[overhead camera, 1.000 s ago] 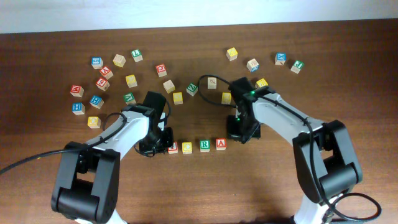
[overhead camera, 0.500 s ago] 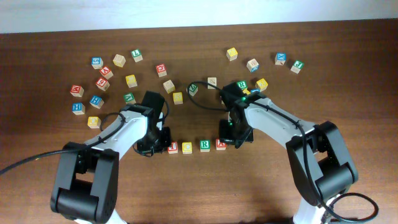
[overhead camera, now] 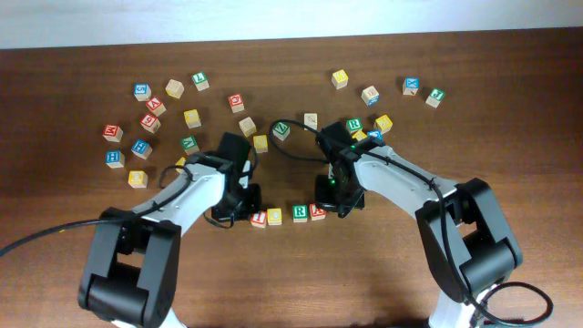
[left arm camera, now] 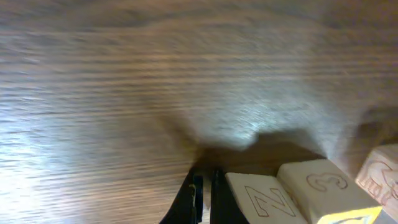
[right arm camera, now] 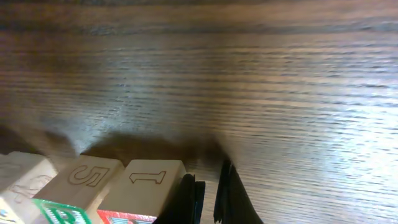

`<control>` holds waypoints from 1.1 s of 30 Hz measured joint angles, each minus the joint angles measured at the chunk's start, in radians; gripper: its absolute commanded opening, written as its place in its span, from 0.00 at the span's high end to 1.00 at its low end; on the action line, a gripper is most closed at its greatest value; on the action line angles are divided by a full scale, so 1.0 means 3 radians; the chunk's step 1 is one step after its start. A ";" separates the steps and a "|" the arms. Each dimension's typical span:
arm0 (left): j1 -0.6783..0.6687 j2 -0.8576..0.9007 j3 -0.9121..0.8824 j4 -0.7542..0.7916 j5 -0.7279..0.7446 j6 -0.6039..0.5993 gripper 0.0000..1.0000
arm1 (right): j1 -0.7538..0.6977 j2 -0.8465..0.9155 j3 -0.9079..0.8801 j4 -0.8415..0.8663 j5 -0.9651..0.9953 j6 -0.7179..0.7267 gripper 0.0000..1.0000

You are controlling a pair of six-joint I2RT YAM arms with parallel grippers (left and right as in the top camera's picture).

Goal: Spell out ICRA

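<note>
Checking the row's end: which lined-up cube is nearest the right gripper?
The red A cube, beside the right gripper; green R, yellow C and red I lie farther off.

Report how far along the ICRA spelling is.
Done: the I cube, C cube, R cube and A cube sit in one row, in order. In hand: nothing held; the shut left gripper and shut right gripper stand at the row's two ends. Left: the row slants and the I sits skewed, so squaring up likely remains.
</note>
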 measured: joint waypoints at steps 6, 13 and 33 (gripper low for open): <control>-0.0046 0.0000 0.0000 -0.0009 0.0013 -0.0089 1.00 | 0.0071 0.0011 0.0000 0.0003 -0.0085 0.0067 0.96; -0.0046 0.0000 0.0000 -0.0009 0.0075 -0.0168 1.00 | 0.0075 0.0013 0.0000 0.0027 -0.0117 0.0141 0.96; -0.0045 0.0000 -0.0006 -0.0058 0.0167 -0.0378 1.00 | 0.0074 0.0024 0.0001 0.0047 -0.0137 0.0160 0.96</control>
